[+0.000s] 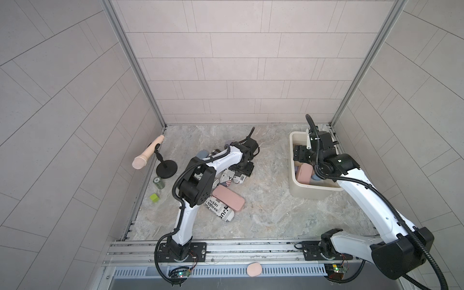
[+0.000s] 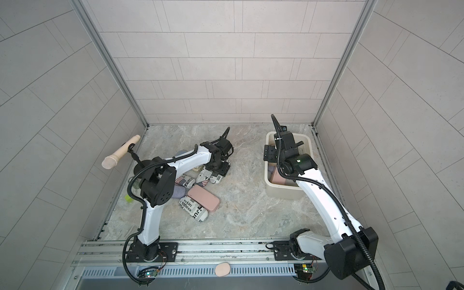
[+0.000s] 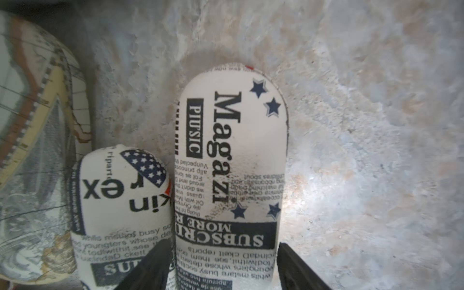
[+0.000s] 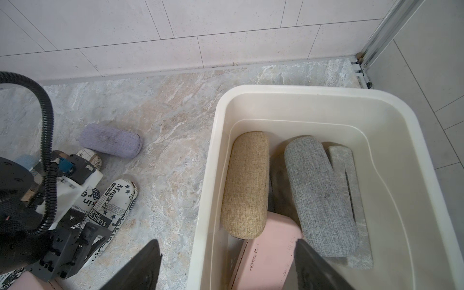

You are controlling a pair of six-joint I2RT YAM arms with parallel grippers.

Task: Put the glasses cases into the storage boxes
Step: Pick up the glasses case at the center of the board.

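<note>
Tools, top view: the left gripper (image 1: 243, 170) is set low on the heap of cases (image 1: 226, 198), well apart from the storage box (image 1: 307, 192); the right gripper (image 1: 298, 154) is held over that box.
Left wrist view: the newspaper-print case (image 3: 231, 155) is flanked by both fingers (image 3: 153, 268); a real pinch cannot be told.
Risk there: the twin case (image 3: 120, 200), just beside one finger, could be dragged along.
Right wrist view: the jaws are spread and empty; the pink case (image 4: 268, 251) lies below, in the box.
Risk there: the rim could be caught on withdrawal.
</note>
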